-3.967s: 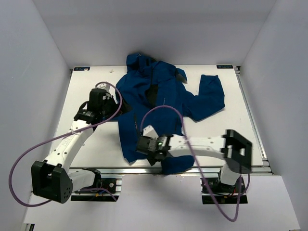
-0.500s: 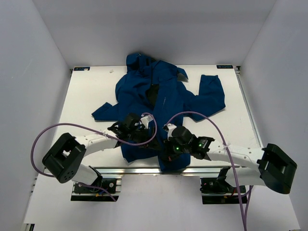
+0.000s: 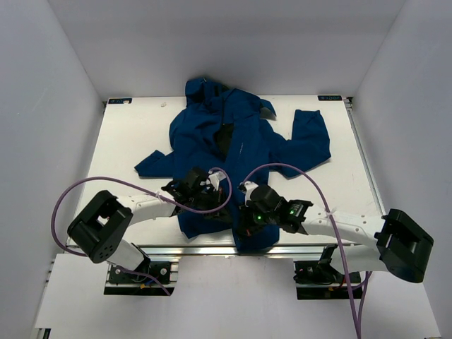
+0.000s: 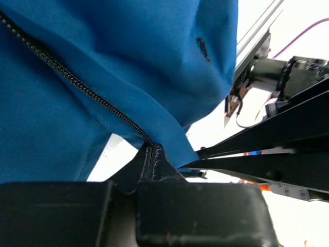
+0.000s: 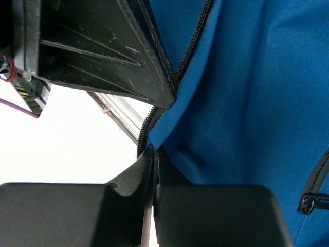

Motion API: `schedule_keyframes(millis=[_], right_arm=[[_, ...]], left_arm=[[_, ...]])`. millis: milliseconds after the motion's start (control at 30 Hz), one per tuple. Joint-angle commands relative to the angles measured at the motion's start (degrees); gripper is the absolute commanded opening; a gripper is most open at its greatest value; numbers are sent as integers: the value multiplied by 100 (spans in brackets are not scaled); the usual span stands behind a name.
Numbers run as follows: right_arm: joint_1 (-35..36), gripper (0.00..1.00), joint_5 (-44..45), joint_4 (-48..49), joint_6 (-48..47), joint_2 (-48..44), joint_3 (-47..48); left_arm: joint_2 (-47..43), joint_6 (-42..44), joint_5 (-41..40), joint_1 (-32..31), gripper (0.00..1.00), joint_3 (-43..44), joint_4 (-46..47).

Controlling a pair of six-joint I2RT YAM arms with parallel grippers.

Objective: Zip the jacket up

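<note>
I am working over a white table (image 3: 134, 134) boxed in by pale walls (image 3: 63, 106), with a metal rail (image 3: 205, 248) along its near edge. What crowds my view is my own hardware. Both arms reach inward over the lower front of the jacket (image 3: 240, 141), and their purple cables (image 3: 92, 185) loop above it, the right arm's arching across the blue cloth. The left gripper (image 3: 215, 200) and the right gripper (image 3: 244, 214) sit just beside each other near the hem (image 3: 258, 240), so in each wrist view the other's black finger blocks part of the picture. On the left wrist camera the left gripper (image 4: 153, 152) is closed, pinching the edge of the cloth where the zipper (image 4: 67, 77) teeth run down to it. On the right wrist camera the right gripper (image 5: 153, 149) is likewise clamped on the fabric edge, right by the zipper (image 5: 193, 46). The jacket lies front up in the middle of the table, its long axis running far to near: hood (image 3: 205, 90) at the far edge, hem hanging over the rail toward me. One sleeve (image 3: 311, 138) spreads right, the other sleeve (image 3: 155, 164) left, and a dark gap shows between the front panels higher up.
</note>
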Motion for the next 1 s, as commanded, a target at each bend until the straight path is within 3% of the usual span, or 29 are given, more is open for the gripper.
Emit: schedule_keyframes(millis=[0,67,200,300,433,667,967], right_arm=[[-11,0,-29,-34,-13,121,298],[-11,0,-212,-52,-57,174,333],[-20,34,-399,-8,-101,253,272],[-20,47,-451,-78,-154,438,342],[32,53,-443,-402,-146,894,640],[445,58,1109,-1526,205,1965,1475],[1059,59,1717,-2204,223,2774,2117]], left_arm=[[-189,41,-26,-27,0,-11,318],[-207,41,35,-27,0,-28,564],[-295,129,141,-27,0,7,715],[-417,269,36,-27,0,-36,417],[-619,410,-315,-27,0,-326,100],[-839,243,-430,-27,0,-696,258],[-883,41,-773,-27,0,-863,153]])
